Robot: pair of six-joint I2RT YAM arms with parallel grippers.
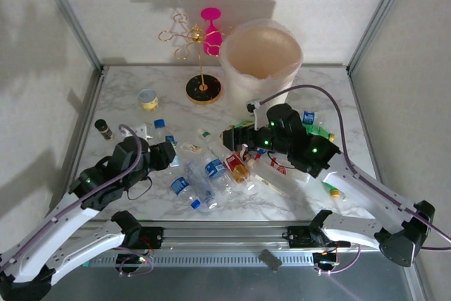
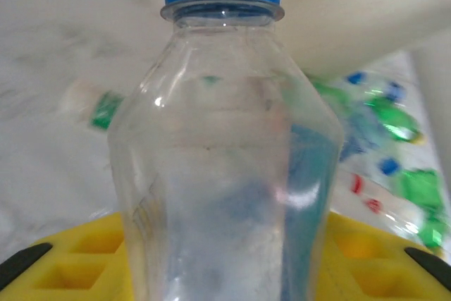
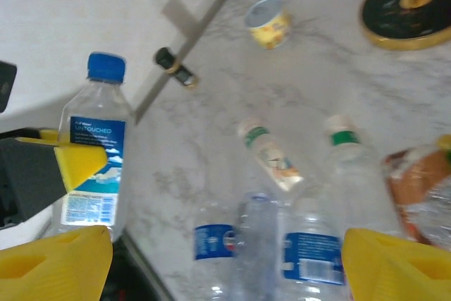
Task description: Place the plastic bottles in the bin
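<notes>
A: Your left pincer [image 1: 163, 154] is clenched on one blue-capped bottle [image 2: 225, 174], held about upright with the cap on top, at the left of the tabletop [image 1: 120, 103].

B: The bin [image 1: 243, 82] lies far off and to the right of it, so you carry up and across. Your right arm [image 1: 310, 149] is nearer the bin, but the right pincer [image 1: 229, 137] hangs released and grasps nothing.

A: Your count: one bin, one bottle in hand, roughly ten bottles [image 1: 215, 168] lying loose. Some hide under the right arm, so I cannot give you a firm number.
</notes>
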